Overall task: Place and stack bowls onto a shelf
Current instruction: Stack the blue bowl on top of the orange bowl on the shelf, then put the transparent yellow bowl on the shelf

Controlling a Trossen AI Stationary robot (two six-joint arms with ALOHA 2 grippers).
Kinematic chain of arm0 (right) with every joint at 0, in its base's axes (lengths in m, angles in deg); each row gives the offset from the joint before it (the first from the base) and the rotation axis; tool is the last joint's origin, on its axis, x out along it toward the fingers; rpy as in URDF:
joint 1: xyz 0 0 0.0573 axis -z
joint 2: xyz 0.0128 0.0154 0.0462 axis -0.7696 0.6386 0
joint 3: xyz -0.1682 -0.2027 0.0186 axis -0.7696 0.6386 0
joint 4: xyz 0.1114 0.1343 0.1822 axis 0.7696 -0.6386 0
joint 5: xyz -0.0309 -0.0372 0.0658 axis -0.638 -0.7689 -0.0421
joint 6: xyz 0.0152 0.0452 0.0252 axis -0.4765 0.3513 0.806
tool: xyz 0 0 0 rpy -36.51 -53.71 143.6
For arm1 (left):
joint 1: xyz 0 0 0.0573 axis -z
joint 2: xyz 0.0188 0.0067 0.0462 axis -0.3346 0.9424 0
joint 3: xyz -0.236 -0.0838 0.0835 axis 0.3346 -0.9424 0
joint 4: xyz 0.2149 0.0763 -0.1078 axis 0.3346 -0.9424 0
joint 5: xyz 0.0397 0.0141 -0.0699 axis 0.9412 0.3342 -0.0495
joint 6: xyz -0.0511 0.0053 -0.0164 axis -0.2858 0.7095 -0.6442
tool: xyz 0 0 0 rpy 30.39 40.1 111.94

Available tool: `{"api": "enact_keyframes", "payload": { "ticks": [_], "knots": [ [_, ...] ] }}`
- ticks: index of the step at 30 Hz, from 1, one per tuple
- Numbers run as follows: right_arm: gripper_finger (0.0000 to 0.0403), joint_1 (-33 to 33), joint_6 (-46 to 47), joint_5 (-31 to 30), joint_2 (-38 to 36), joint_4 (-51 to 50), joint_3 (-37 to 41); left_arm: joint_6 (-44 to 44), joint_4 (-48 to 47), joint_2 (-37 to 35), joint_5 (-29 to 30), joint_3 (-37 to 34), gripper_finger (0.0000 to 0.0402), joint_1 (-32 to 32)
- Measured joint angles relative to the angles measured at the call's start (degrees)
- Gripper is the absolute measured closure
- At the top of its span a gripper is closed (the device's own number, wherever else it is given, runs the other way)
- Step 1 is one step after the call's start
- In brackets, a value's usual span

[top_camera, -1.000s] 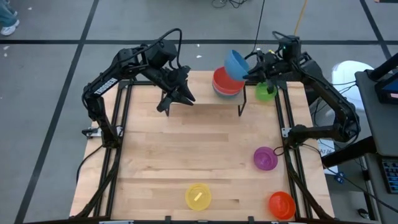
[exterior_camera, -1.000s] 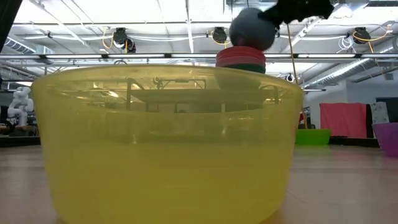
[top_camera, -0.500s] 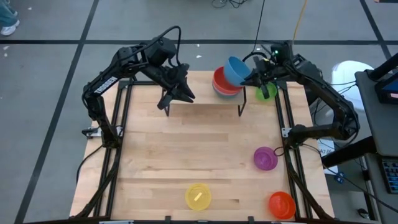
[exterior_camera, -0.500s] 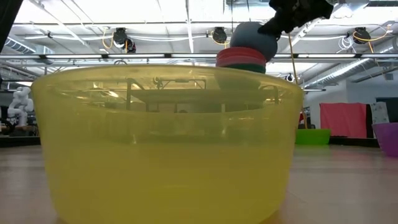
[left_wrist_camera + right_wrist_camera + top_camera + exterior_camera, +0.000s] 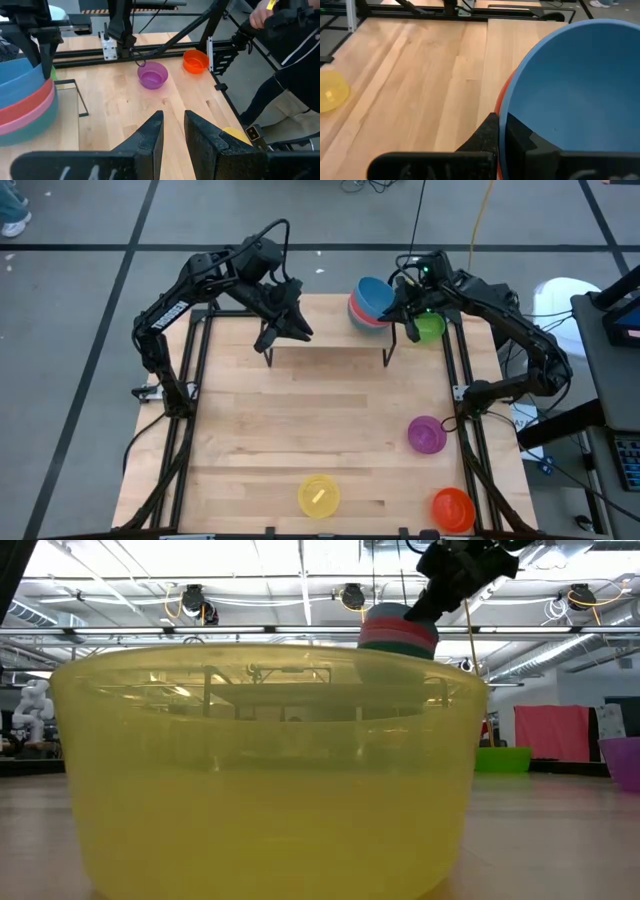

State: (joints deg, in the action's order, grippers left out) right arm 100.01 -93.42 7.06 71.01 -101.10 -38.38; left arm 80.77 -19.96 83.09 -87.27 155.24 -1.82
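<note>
On the shelf point(image 5: 330, 320) at the table's far edge stands a stack of bowls point(image 5: 358, 315), pink and red under a blue bowl point(image 5: 372, 295). My right gripper point(image 5: 402, 306) is shut on the blue bowl at the stack's right side; the low view shows it above the stack point(image 5: 398, 632). Over the shelf's left end my left gripper point(image 5: 290, 328) hangs open, nothing between its fingers point(image 5: 173, 127). A green bowl point(image 5: 429, 328) rests on the table right of the shelf. My right gripper pinches the blue bowl's rim point(image 5: 503, 116) on its right side, one finger inside the bowl point(image 5: 520, 134) and one outside point(image 5: 487, 132). The fingers slant down from the table's right. The bowl sits in the top of the stack.
A purple bowl point(image 5: 427, 435) lies at the table's right, an orange bowl point(image 5: 452, 508) at the near right corner, and a yellow bowl point(image 5: 319, 495) at the near edge, filling the low view point(image 5: 270, 770). A person point(image 5: 290, 60) is beyond the table's near edge, by the near right corner.
My right gripper has gone down and toward the table's left with the blue bowl. The bowl, held tilted above the stack before, has sunk into the stack's top.
</note>
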Motion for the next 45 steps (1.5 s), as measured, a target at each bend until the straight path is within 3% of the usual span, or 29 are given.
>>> {"api": "enact_keyframes", "payload": {
  "ticks": [21, 27, 34, 45],
  "knots": [
    [0.0295, -2.23, -0.83, 0.24, -3.68, 4.28, 0.0, 0.29, -1.67, 0.02, 0.11, 0.0, 0.0321, -0.16],
    [0.0295, -2.19, 4.37, 0.25, -8.87, 8.25, 0.0, -2.34, -4.39, 0.02, 1.44, 0.0, 0.0321, -0.33],
    [0.0302, -2.19, 6.28, 0.28, -16.37, 8.2, 0.0, -9.5, -16.68, 0.04, 12.54, -0.04, 0.0321, 0.53],
    [0.0302, -2.19, 9.68, 0.32, -28.37, 8.2, 0.0, -20.33, -16.22, 0.04, 13.09, -2.42, 0.0321, 12.18]
  ]
}}
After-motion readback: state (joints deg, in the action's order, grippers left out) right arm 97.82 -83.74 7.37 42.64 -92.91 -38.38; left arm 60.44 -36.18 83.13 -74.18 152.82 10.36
